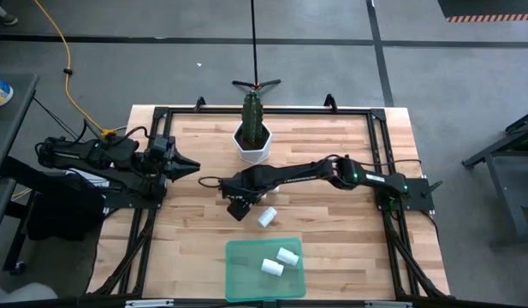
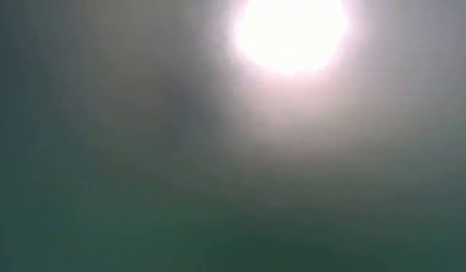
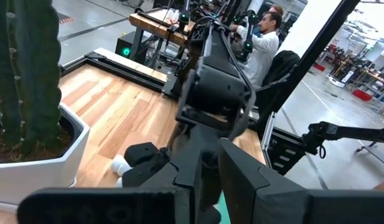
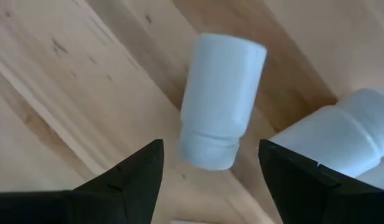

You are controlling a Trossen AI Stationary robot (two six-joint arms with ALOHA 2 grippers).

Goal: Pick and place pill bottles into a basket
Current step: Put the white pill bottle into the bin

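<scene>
**Right gripper poised over a lying pill bottle, mid-table**

Wooden table (image 1: 186,162), seen from above: broad bare boards lie left and right of centre. The green basket (image 1: 246,278) sits at the near edge holding two pill bottles (image 1: 287,256) (image 1: 272,268); another bottle (image 1: 267,217) lies between the basket and the right gripper (image 1: 238,208). A white hexagonal cactus pot (image 1: 252,145) stands toward the far edge. The left gripper (image 1: 188,166), fingers together, waits at the left edge. Only the right wrist view shows the spread fingers (image 4: 126,180) flanking, not touching, a bottle (image 4: 221,99), with a second bottle (image 4: 341,137) just beside. The low view is blurred.
</scene>
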